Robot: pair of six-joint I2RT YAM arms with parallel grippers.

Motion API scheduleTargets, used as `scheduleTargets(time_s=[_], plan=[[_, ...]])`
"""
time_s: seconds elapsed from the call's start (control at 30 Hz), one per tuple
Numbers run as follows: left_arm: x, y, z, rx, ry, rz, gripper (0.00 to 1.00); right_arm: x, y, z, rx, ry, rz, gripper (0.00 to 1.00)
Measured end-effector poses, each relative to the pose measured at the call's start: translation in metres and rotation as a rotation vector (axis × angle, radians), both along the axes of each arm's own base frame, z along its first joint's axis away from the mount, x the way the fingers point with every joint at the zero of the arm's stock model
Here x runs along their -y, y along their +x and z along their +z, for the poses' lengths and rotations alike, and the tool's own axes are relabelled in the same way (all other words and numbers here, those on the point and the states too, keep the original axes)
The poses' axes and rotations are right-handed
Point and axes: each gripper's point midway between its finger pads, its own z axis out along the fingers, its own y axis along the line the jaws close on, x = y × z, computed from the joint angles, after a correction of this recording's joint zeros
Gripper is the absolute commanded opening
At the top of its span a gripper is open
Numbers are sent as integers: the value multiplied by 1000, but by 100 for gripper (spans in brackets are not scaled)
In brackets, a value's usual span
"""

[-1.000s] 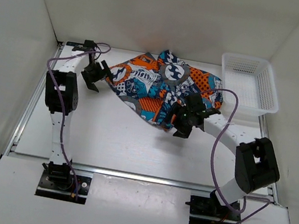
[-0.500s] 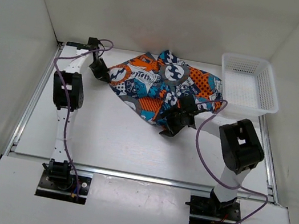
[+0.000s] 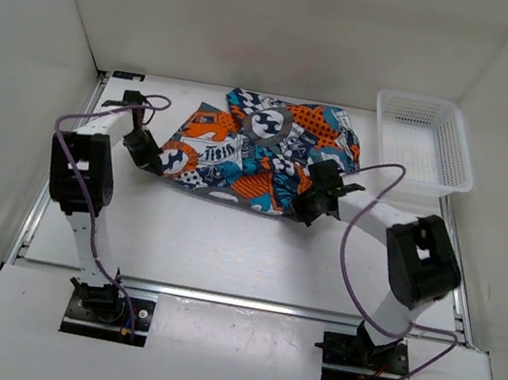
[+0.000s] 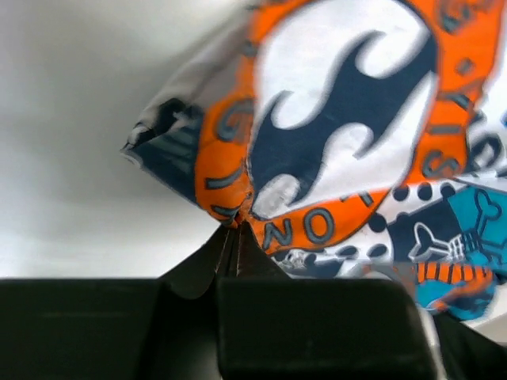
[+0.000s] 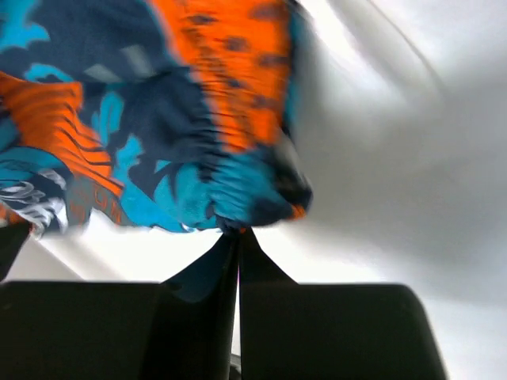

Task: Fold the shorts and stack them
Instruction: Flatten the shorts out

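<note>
The shorts (image 3: 261, 152), in a busy orange, blue, teal, white and black print, lie spread across the back middle of the table. My left gripper (image 3: 153, 161) is shut on their left edge; in the left wrist view the fingertips pinch an orange fold of the shorts (image 4: 333, 142) at the left gripper (image 4: 238, 226). My right gripper (image 3: 307, 205) is shut on the near right edge of the cloth. The right wrist view shows the right gripper (image 5: 238, 232) pinching a teal and orange bunch of the shorts (image 5: 198, 127), blurred by motion.
A white mesh basket (image 3: 457, 152) stands at the back right corner. White walls close in the table on three sides. Purple cables loop off both arms. Bare white table (image 3: 225, 244) lies between the shorts and the arm bases.
Both grippers closed on the shorts' edges. The left arm pulled its edge left and nearer, the right gripper stayed roughly in place, and the shorts now lie stretched wider and flatter.
</note>
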Motion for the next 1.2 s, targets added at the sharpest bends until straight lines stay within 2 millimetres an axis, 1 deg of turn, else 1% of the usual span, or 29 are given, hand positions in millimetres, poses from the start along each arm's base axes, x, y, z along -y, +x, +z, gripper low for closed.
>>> scheduleTargets(time_s=[0.07, 0.13, 0.17, 0.2, 0.23, 0.27, 0.3, 0.33, 0.37, 0.43, 0.47, 0.5, 0.6, 0.67, 0.7, 0.73, 0.8, 0.83, 0.9, 0.97, 1.07, 1.13, 1.17, 1.2], plan=[[-2, -28, 7, -1, 17, 4, 10, 15, -13, 11, 34, -33, 6, 0], [1, -61, 13, -13, 14, 3, 10, 30, -31, 23, 77, -51, 22, 0], [7, -76, 15, -10, 7, -11, 18, 36, -41, 27, 94, -58, 35, 9], [14, -93, 15, -14, -3, -34, 30, 43, -51, 30, 106, -67, 43, 27], [19, -106, 16, -16, -2, -61, 48, 52, -61, 29, 117, -86, 52, 52], [26, -119, 15, -14, -2, -91, 62, 62, -71, 26, 116, -113, 65, 82], [32, -130, 16, -11, -5, -118, 79, 71, -80, 23, 110, -137, 77, 88], [38, -138, 17, -10, -12, -144, 87, 79, -88, 20, 104, -166, 99, 92], [46, -145, 20, -7, -21, -168, 88, 86, -95, 18, 94, -190, 115, 95], [56, -148, 31, 24, -29, -200, 88, 94, -103, 22, 103, -219, 141, 96], [59, -148, 38, 46, -30, -213, 86, 97, -105, 25, 109, -225, 151, 96], [59, -147, 45, 67, -23, -211, 85, 100, -108, 29, 120, -228, 158, 94], [48, -138, 69, 143, 18, -162, 83, 104, -112, 44, 155, -205, 164, 93], [38, -134, 78, 175, 26, -114, 83, 105, -114, 50, 174, -171, 157, 89], [32, -134, 78, 177, 26, -83, 83, 104, -117, 50, 176, -153, 152, 89], [26, -133, 76, 171, 18, -50, 83, 103, -120, 48, 171, -134, 148, 86], [17, -137, 62, 130, 7, 3, 83, 100, -129, 41, 147, -96, 139, 85], [13, -141, 50, 86, 2, 33, 83, 99, -133, 36, 130, -79, 128, 84], [12, -150, 28, 8, -3, 60, 83, 98, -140, 27, 98, -52, 105, 84], [12, -159, 11, -66, -6, 77, 83, 95, -140, 24, 88, -21, 81, 84], [10, -159, 0, -96, 0, 93, 83, 88, -131, 27, 102, 16, 61, 85], [6, -157, -5, -104, 3, 112, 79, 85, -126, 23, 95, 24, 59, 85], [3, -155, -8, -106, 4, 121, 76, 84, -123, 20, 85, 26, 58, 85], [2, -154, -11, -114, 6, 128, 65, 82, -121, 17, 79, 31, 60, 85]])
